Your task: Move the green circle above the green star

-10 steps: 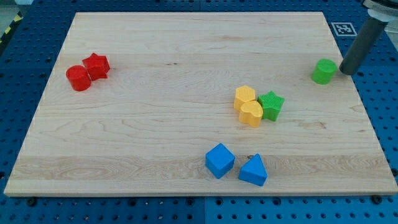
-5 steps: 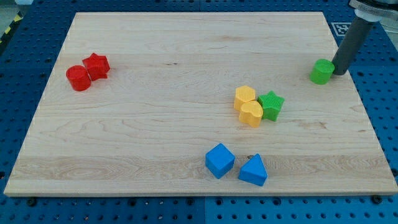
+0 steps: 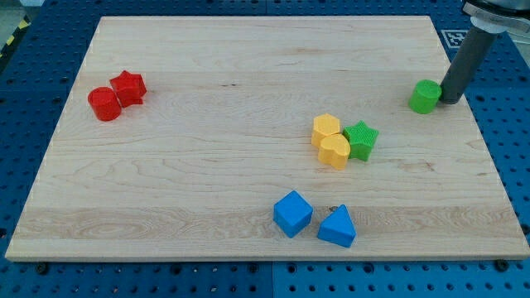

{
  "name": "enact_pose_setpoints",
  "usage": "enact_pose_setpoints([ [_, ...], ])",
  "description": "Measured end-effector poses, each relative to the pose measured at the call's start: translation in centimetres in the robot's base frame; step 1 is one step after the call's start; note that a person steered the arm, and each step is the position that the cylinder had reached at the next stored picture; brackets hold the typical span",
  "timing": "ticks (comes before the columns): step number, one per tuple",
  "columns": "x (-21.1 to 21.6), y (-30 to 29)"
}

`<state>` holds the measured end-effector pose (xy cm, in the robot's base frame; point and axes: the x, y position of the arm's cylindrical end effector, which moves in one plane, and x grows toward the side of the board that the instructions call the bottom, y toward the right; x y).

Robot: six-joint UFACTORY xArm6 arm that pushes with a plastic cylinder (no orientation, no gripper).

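The green circle (image 3: pixel 425 97) sits near the board's right edge, toward the view's top. My tip (image 3: pixel 449 100) touches its right side. The green star (image 3: pixel 361 139) lies near the board's middle right, well to the lower left of the circle, pressed against two yellow blocks.
A yellow hexagon (image 3: pixel 326 129) and a yellow heart-like block (image 3: pixel 334 152) sit left of the star. A blue cube (image 3: pixel 292 213) and blue triangle (image 3: pixel 337 227) lie near the bottom. A red circle (image 3: pixel 103 104) and red star (image 3: pixel 129 87) sit at the left. The board's right edge (image 3: pixel 472 124) is close to my tip.
My tip moved left from the board's right edge, met the green circle and pushed it slightly left.
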<state>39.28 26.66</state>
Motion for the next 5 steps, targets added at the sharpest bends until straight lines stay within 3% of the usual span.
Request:
enact_pose_setpoints([
  [5,-1.1,-1.4],
])
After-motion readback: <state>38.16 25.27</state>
